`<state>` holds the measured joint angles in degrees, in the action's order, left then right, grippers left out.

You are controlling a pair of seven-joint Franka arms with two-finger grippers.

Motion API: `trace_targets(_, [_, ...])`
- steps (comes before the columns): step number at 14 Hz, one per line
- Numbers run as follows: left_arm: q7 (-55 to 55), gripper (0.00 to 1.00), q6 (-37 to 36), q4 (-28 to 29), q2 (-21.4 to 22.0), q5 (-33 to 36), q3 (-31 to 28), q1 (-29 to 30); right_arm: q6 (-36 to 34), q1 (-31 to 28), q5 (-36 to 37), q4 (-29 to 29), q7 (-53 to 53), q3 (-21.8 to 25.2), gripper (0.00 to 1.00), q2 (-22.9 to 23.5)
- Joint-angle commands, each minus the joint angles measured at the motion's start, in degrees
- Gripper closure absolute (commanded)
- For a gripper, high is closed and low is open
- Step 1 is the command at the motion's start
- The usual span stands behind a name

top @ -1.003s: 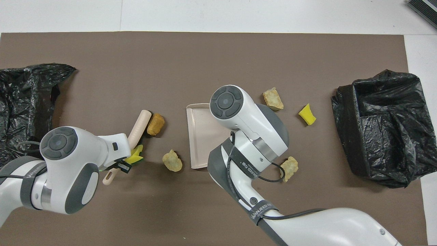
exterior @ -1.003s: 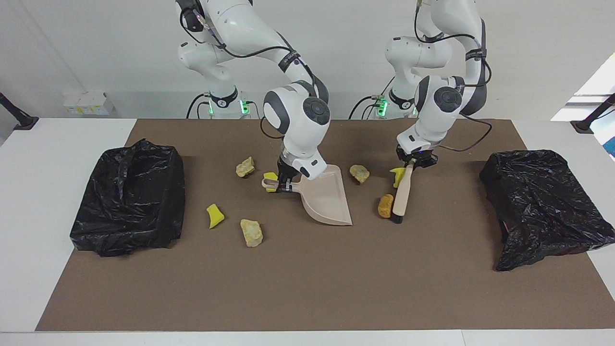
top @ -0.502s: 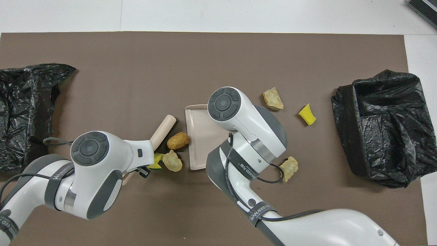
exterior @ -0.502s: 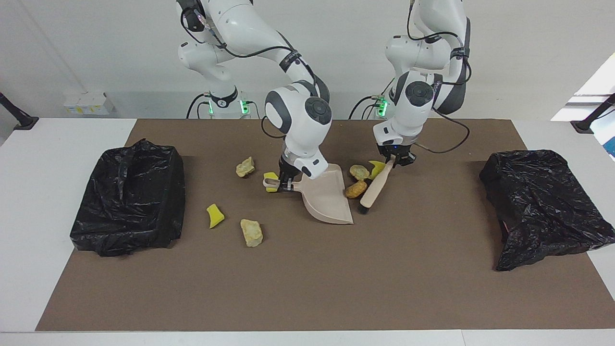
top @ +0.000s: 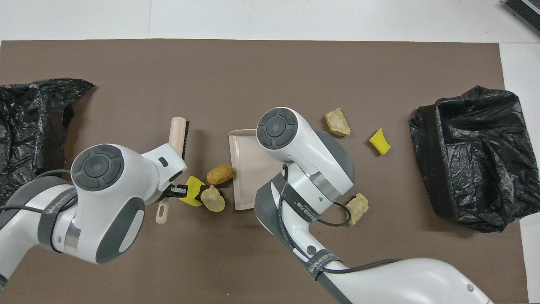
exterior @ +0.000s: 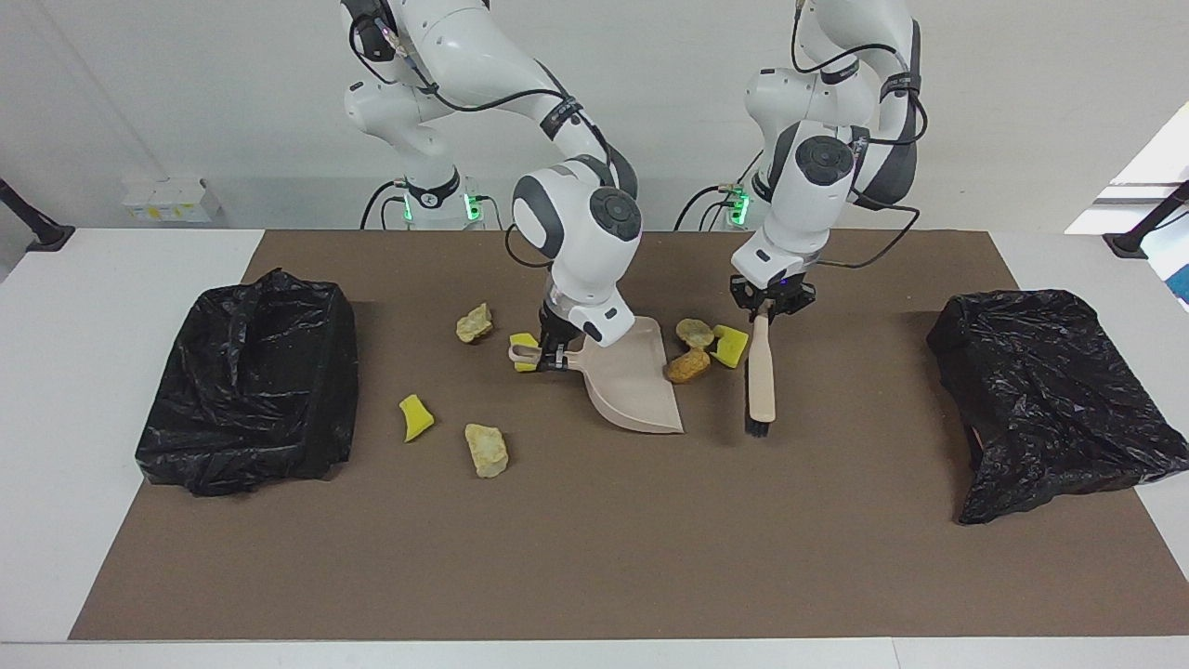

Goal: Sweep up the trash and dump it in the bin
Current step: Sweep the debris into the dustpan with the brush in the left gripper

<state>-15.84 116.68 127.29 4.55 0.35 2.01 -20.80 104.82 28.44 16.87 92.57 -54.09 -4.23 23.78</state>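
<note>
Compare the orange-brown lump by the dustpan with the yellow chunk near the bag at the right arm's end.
The orange-brown lump is rounded and rock-like and touches the dustpan's side edge; the yellow chunk is bright, angular sponge lying apart from any tool on the brown mat. Both are small and still outside the dustpan.

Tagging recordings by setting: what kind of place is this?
Most likely a robotics lab test bench: a white table with a brown mat, staged trash bits, and black-bagged bins at each end.
</note>
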Motion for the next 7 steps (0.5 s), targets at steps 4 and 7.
trace_targets(4, [-18.0,1.0,-12.5,5.1,6.4,-0.4,-0.3,-0.6,1.0,-0.2,1.3,2.9,0.3,-0.4,1.0,-1.8])
trace_targets(7, [-19.8,1.0,-10.3,13.4,12.2,-3.1,-0.3,-2.5,1.4,-0.1,1.4,4.6,0.4,-0.5,1.0,-2.9])
